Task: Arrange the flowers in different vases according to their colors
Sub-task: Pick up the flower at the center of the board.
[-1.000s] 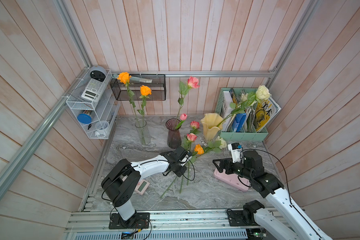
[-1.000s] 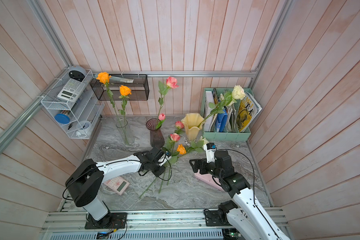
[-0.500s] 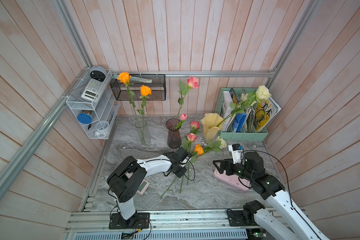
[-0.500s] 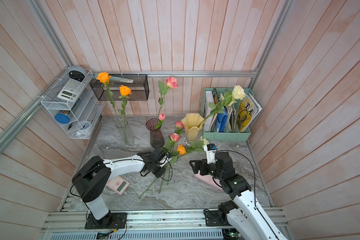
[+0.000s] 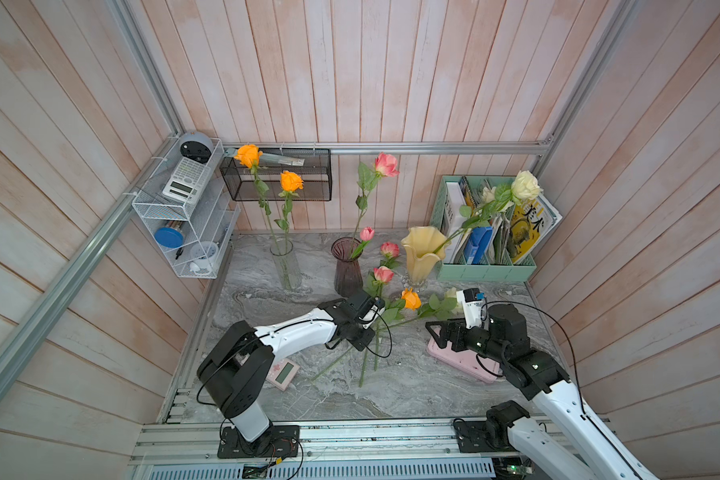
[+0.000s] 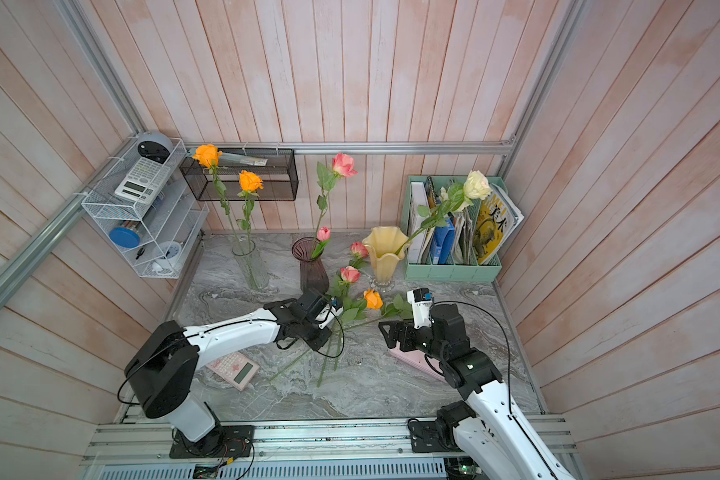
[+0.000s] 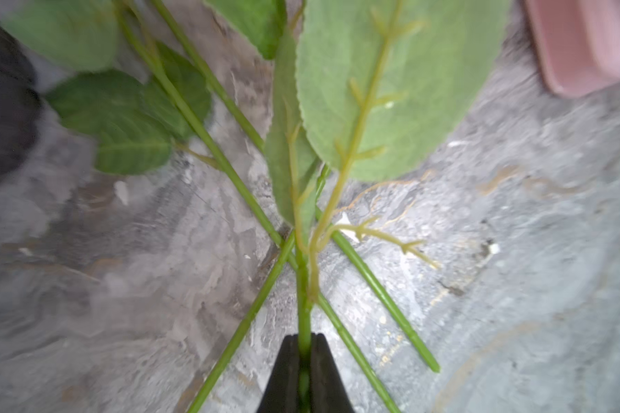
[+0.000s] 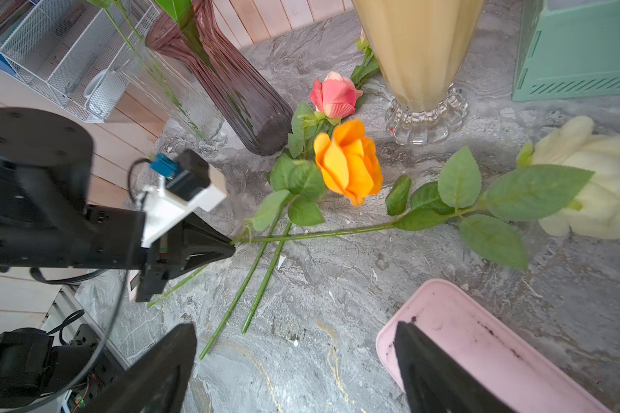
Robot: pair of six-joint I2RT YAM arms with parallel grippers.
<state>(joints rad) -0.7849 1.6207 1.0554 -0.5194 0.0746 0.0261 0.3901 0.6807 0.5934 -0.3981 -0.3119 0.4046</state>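
Black and clenched, the left claw [image 7: 304,339] pinched a single green stem [image 7: 303,304] close to the grey marble worktop [image 5: 412,386]; leaves sprouted just ahead of the grip, and the stem seemed to lead to the orange rose [image 8: 349,161], though the crossing stems left that a judgement rather than a certainty; beneath it lay the stems of two pink roses [image 5: 383,274] and a cream rose [image 8: 595,186], all flat on the worktop. The right claw [image 8: 296,327] hung released, jaws wide and empty, above a pink tray [image 8: 480,339]. Beyond stood the vases: the clear glass vase [image 5: 285,266] with two orange roses [image 5: 291,180] in it; the purple vase [image 5: 347,266] holding pink blooms; the yellow vase [image 5: 422,253] holding a cream one. The step in hand looked like the pick-up of the orange rose; next, the left arm would need to lift the stem clear of the tangle, tip it upright, and thread its end into the glass mouth without knocking the two stems there.
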